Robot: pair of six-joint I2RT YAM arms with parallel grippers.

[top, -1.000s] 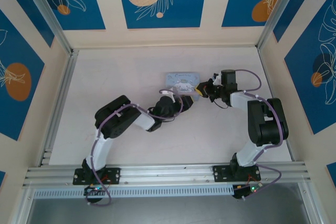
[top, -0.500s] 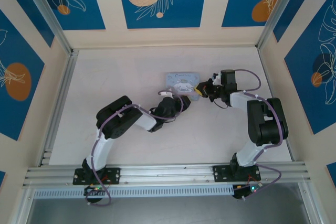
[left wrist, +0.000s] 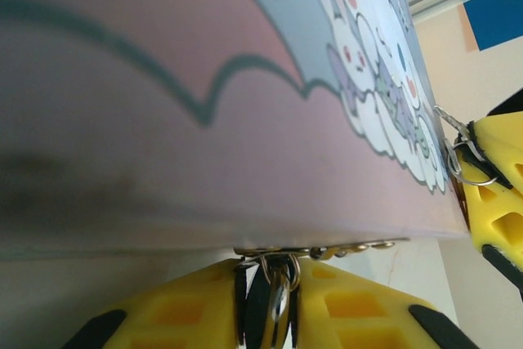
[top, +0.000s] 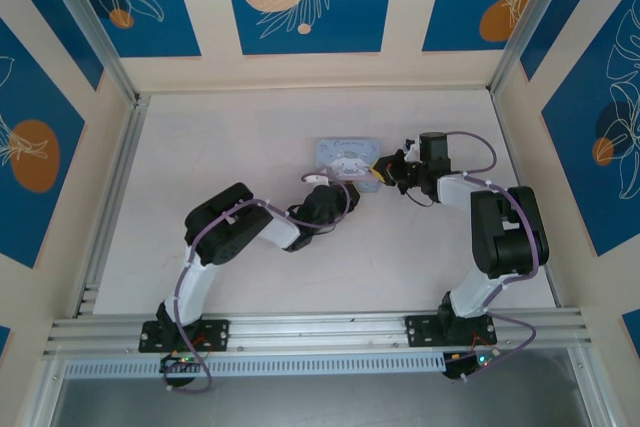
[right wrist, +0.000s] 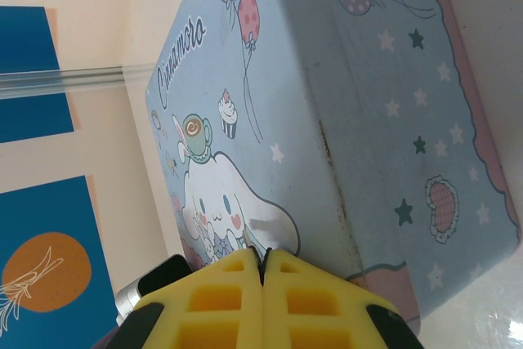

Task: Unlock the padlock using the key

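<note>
The pale blue cartoon tin (top: 345, 155) lies mid-table. My left gripper (top: 348, 187) is at its near edge, low on the table. In the left wrist view its yellow fingers (left wrist: 351, 308) are shut on a metal ring (left wrist: 275, 277), and the thin silvery clasp (left wrist: 343, 248) lies flat under the tin's rim. My right gripper (top: 384, 169) is at the tin's right end, shut (right wrist: 263, 257), with a thin metal tip poking out between the pads. A wire loop (left wrist: 462, 158) juts from it; it looks like the key's ring.
The tin's side wall (left wrist: 163, 120) stands right in front of my left fingers. The tin's lid (right wrist: 327, 96) is close ahead of the right wrist. Aluminium rails (top: 110, 187) and patterned walls fence the table. Bare table lies to the left and near the front.
My left gripper's fingers have closed in on the padlock, and its wrist has edged slightly toward the tin. The right arm and the tin have stayed put.
</note>
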